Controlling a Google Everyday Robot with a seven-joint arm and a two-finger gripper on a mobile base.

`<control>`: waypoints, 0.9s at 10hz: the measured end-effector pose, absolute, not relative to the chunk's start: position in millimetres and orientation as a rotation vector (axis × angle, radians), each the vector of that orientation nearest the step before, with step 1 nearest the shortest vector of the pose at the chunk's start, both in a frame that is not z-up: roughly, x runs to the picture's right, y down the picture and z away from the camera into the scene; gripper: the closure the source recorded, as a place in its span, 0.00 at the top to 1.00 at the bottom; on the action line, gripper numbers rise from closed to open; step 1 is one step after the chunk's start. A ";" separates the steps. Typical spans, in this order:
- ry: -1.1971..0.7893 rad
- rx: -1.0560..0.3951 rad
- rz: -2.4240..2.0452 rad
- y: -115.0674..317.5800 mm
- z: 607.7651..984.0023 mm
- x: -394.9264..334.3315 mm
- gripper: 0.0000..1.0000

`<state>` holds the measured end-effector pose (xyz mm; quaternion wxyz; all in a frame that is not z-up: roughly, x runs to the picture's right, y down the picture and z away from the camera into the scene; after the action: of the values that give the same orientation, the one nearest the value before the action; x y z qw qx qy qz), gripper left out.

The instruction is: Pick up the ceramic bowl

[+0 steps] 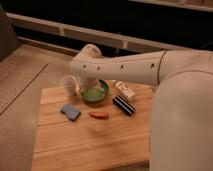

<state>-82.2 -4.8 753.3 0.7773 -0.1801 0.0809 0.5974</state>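
Your hand (89,84) hangs over the ceramic bowl's (98,95) far rim, seemingly touching it; it is partly open. The bowl sits just beneath the hand on the surface (90,142).

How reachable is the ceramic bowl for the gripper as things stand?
Likely yes: the gripper hangs at the ceramic bowl's edge nearest the cup, nothing between them; the cup stands close and could crowd it.
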 end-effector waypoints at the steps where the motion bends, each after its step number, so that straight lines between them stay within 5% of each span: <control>1: 0.175 -0.387 1.293 -5.8 753.5 -80.2 0.65; 4: 0.181 -0.391 1.286 -2.2 755.7 -82.1 0.65; 9: 0.276 -0.356 1.371 8.5 830.2 12.9 0.65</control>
<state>12.9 8.5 830.2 0.7508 -0.1628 0.1265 0.6276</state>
